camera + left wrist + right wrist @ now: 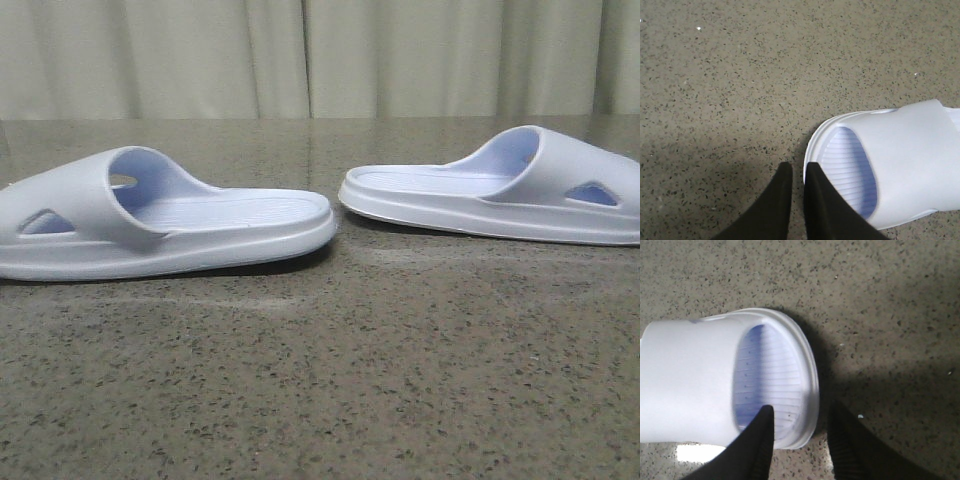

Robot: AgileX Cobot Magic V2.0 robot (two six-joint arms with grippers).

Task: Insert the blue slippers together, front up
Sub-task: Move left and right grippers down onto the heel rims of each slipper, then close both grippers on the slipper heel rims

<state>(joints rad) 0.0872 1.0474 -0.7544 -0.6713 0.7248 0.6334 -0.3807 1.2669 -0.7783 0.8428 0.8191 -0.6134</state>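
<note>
Left gripper [798, 170]: fingers nearly pressed together, only a thin slit between the tips, nothing in it; tips hang just beside the toe rim of the left slipper [890, 167], whether touching it cannot be told. Right gripper [801, 415]: fingers spread, straddling the toe rim of the right slipper [715, 385], one tip over the ribbed footbed, the other outside over the table [890, 305]; no grip closed on the rim. Neither slipper holds anything: strap openings and footbeds are bare in both wrist views. From the front, taking the left slipper [160, 215] as the mark: it lies flat on its sole, strap end toward the left frame edge, heel pointing right. The right slipper [500, 185] sits to its right and somewhat farther back, also flat, strap end outward, heel pointing back toward the mark. The two heels are near each other but apart, a strip of bare stone between. Speckled table [320, 380] runs open and wide in front of the mark. Behind both slippers the top ends at a pale curtain [300, 55]. Both slippers are cut off by the frame edges on their outer sides.
</note>
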